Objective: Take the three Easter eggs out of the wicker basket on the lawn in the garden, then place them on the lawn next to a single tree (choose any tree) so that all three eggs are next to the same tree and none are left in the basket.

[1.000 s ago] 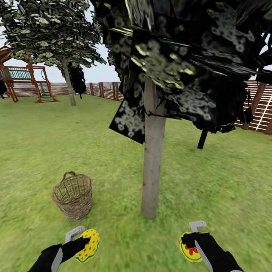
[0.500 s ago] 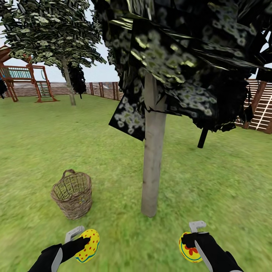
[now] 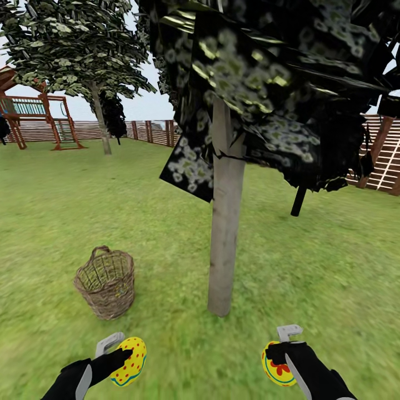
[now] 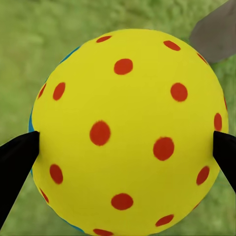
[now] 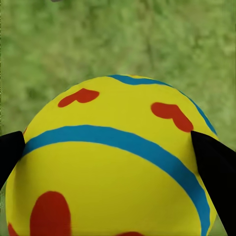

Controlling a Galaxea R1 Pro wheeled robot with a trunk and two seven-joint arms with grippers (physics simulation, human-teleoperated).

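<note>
Pincer (image 5: pixel 118 162) fingers (image 5: pixel 216 177) clamp a yellow egg (image 5: pixel 108 167) above blurred lawn (image 5: pixel 118 39)

The basket (image 3: pixel 105 283) is brown woven wicker, open in weave and rough. The trunk (image 3: pixel 225 222) looks like pale grey-brown bark, matt and nearly smooth, under flat leaves (image 3: pixel 266 83) with a slight sheen. The lawn (image 3: pixel 311 261) is mottled green grass, matt. The fence (image 3: pixel 150 132) is brown slatted wood, as is the play frame (image 3: pixel 39 119). Each egg (image 4: pixel 128 132) (image 5: pixel 113 162) is smooth and matt, like painted plastic. The left end effector (image 3: pixel 119 350) and right end effector (image 3: pixel 282 347) show matt black fingers and pale grey, smooth arm parts.
</note>
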